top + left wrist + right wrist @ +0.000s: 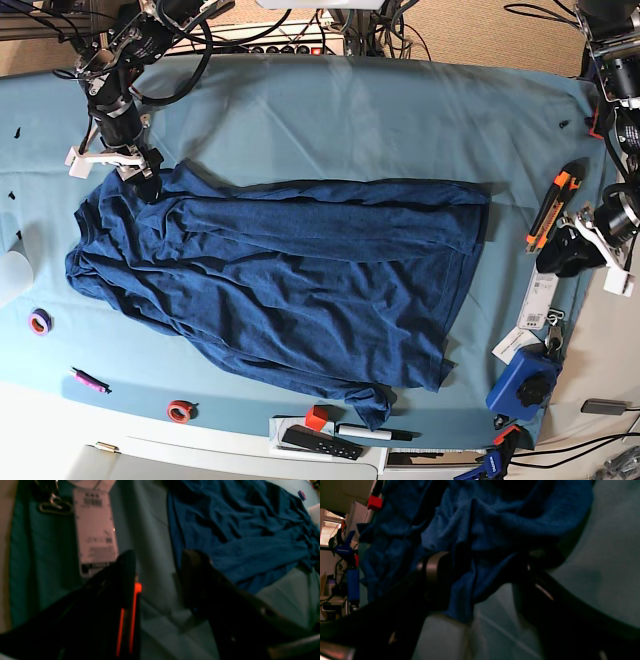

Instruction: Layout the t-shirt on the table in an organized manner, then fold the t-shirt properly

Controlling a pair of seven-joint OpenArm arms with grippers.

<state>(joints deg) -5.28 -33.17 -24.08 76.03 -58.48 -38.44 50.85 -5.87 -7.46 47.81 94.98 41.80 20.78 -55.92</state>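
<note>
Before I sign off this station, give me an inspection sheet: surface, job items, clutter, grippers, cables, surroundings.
Surface: table under a light teal cloth, smooth where bare.
Job items: t-shirt spread out but wrinkled, a sleeve trailing toward the near edge.
Clutter: tape rolls, pink marker, paper tags, remote and pen near the front edge, blue clamp.
Grippers: right gripper open, its jaws either side of a fold at the shirt's edge; left gripper open over bare cloth beside the tags.
Cables: bundles behind the far edge.
Surroundings: floor and some equipment around the table.
</note>
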